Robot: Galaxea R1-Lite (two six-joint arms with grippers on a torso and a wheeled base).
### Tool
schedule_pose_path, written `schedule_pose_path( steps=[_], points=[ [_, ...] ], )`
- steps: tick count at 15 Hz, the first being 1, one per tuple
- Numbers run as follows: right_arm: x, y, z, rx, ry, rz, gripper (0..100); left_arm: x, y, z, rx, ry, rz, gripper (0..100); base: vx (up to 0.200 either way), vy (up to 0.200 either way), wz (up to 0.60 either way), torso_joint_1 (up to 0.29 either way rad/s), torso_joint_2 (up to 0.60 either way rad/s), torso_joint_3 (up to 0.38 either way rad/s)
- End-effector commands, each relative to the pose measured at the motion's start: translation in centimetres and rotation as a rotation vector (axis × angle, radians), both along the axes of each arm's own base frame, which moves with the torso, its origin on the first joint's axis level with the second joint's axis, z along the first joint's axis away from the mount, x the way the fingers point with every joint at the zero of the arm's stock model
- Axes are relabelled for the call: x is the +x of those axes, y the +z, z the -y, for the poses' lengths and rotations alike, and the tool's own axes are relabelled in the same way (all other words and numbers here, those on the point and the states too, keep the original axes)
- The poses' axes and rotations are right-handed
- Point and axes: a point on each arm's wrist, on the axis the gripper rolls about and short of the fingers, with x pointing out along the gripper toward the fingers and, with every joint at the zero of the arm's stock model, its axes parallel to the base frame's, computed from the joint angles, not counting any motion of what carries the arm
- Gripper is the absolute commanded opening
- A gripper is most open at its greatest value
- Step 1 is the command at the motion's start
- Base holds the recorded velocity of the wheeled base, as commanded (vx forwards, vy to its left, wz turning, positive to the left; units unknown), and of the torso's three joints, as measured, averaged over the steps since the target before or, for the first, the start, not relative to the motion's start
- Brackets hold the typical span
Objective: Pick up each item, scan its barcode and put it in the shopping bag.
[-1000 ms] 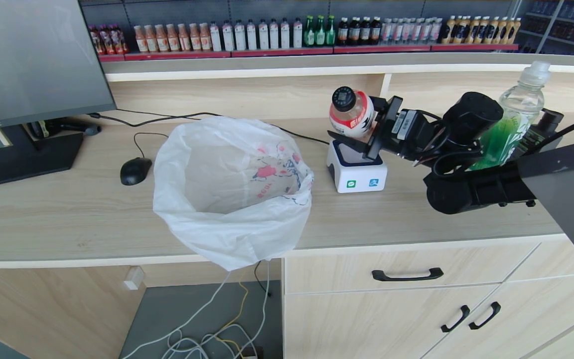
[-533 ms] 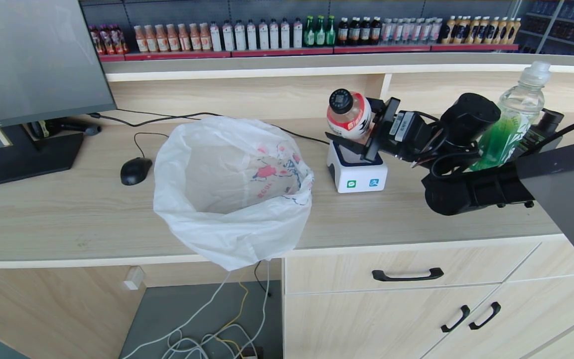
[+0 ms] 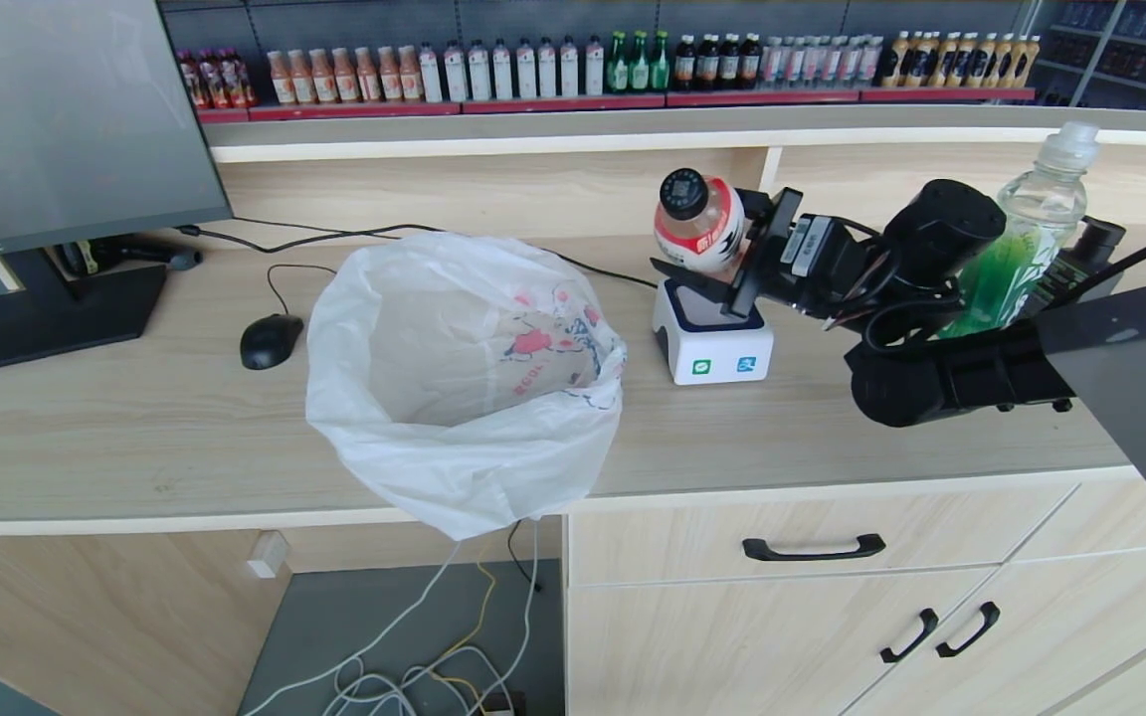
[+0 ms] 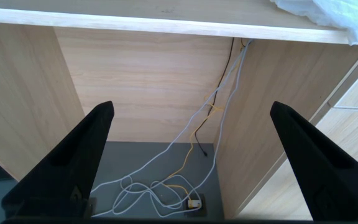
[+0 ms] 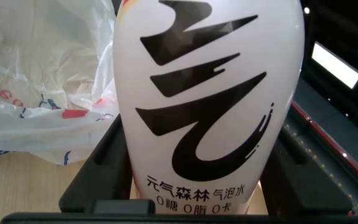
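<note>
My right gripper (image 3: 722, 244) is shut on a white bottle (image 3: 700, 224) with a red label and black cap. It holds the bottle tilted just above the white scanner box (image 3: 712, 348) on the counter. In the right wrist view the bottle (image 5: 210, 93) sits between the dark fingers (image 5: 98, 168), with the white shopping bag (image 5: 42, 81) behind it. The shopping bag (image 3: 464, 378) stands open at the counter's front edge, left of the scanner. A clear bottle with a green label (image 3: 1026, 234) stands behind the right arm. My left gripper (image 4: 191, 162) hangs open in front of the counter, holding nothing.
A black mouse (image 3: 270, 340) and a monitor (image 3: 56, 129) are on the counter's left. Drawers with black handles (image 3: 812, 549) lie under the counter on the right. Loose cables (image 4: 185, 186) lie on the floor below. Shelves of drinks (image 3: 613, 65) line the back.
The right gripper with the bottle dipped slightly toward the scanner, then rose back. Nothing else moved.
</note>
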Motion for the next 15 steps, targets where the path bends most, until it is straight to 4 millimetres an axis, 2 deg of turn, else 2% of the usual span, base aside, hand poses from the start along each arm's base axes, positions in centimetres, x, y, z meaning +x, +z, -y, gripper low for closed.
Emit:
schedule_pose_path(
  steps=[1,6,8,10,12,15],
  points=[
    [-0.4,0.5,-0.2,0.004,0.007,0.011,0,0.0,0.0,0.0,0.0,-0.001,0.0,100,0.0,0.0,0.0,0.0,0.0,0.0],
    [-1.5,1.9,-0.5,0.026,0.027,-0.017,0,0.0,0.0,0.0,0.0,-0.001,0.0,100,0.0,0.0,0.0,0.0,0.0,0.0],
    [-2.2,1.8,-0.2,0.061,0.026,-0.101,0,0.0,0.0,0.0,0.0,-0.001,0.0,100,0.0,0.0,0.0,0.0,0.0,0.0],
    [-3.2,2.8,0.5,0.146,-0.028,-0.141,0,0.0,0.0,0.0,0.0,-0.001,0.0,100,0.0,0.0,0.0,0.0,0.0,0.0],
    [-4.0,2.7,0.4,0.192,-0.027,-0.198,0,0.0,0.0,0.0,0.0,-0.001,0.0,100,0.0,0.0,0.0,0.0,0.0,0.0],
    [-6.3,2.7,1.2,0.381,-0.076,-0.29,0,0.0,0.0,0.0,-0.002,-0.001,0.0,100,0.0,0.0,0.0,0.0,0.0,0.0]
  ],
)
